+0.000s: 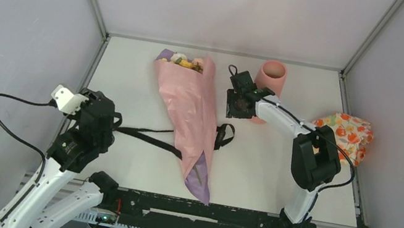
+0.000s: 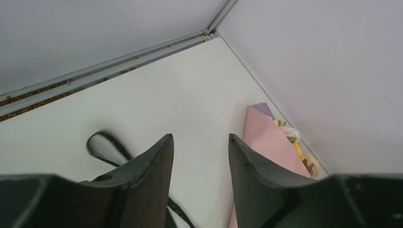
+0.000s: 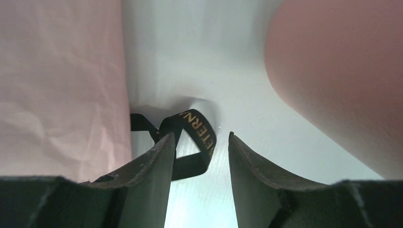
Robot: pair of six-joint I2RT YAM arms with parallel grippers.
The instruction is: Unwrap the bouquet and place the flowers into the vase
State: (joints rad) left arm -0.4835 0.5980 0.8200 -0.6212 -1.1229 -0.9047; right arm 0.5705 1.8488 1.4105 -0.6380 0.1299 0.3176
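Bouquet: we see the bouquet (image 1: 187,111) lying flat near the middle of the table (image 1: 132,70). Its wide end points to the far wall and its narrow end to the arms' bases. Pink paper covers it, and purple paper shows at the near tip and at the far left corner.
Flowers: the flowers (image 1: 185,60) show at the wide end as yellow and pale heads inside the paper (we cannot make out any stems).
Ribbon: the black ribbon (image 1: 145,135) lies along the table from just beside the left gripper to the lower part of the cone. A loop of it lies at the cone's right side, and the right wrist view shows gold lettering on that loop.
Vase: the vase (image 1: 272,75) stands upright at the far side, mouth up, to the right of the bouquet and apart from it.
Left gripper: the left gripper (image 2: 200,142) hovers near the table's left edge, jaws parted with bare table between them. We see nothing gripped, though in its own view the ribbon runs behind one finger.
Right gripper: the right gripper (image 3: 200,140) hangs between bouquet and vase, close to the vase. Its jaws are parted above the ribbon loop and we see nothing clamped between them.
Cloth bundle: the orange-flowered cloth bundle (image 1: 350,132) sits at the table's right edge, well apart from the bouquet.
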